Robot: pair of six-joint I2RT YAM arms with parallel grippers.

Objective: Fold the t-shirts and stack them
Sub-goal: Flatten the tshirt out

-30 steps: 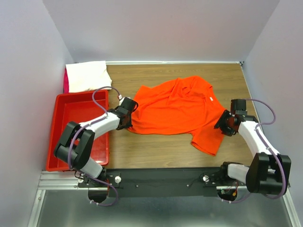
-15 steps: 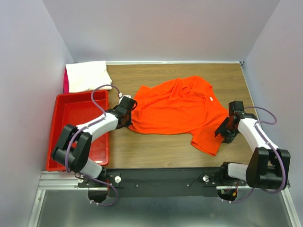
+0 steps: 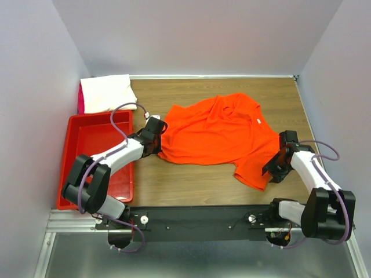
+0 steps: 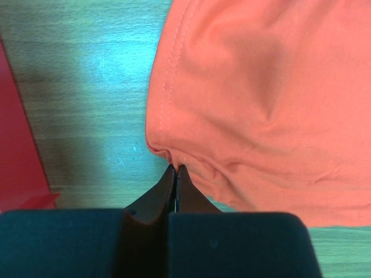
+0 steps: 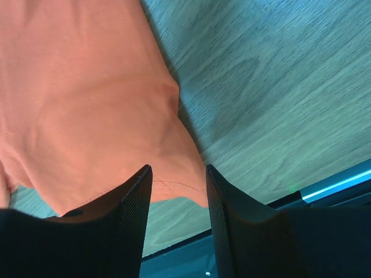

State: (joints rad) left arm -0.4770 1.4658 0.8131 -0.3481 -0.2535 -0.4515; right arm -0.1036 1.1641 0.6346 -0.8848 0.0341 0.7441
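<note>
The right pincer (image 5: 178, 172) stands half open astride a hem of the orange t-shirt (image 3: 217, 130) (nothing gripped yet). The left pincer (image 4: 175, 169) pinches the corner nearest the red bin (image 3: 65, 162), and the shirt's length runs away from the bin across the worktop (image 3: 191, 185).

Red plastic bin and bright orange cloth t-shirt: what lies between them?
Bare wooden tabletop, and the left gripper shut on the t-shirt edge; the top view shows it.

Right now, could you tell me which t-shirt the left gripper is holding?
The orange-red t-shirt, spread out in the middle; the left gripper is shut on its edge. The white t-shirt lies folded at the far left, untouched.
</note>
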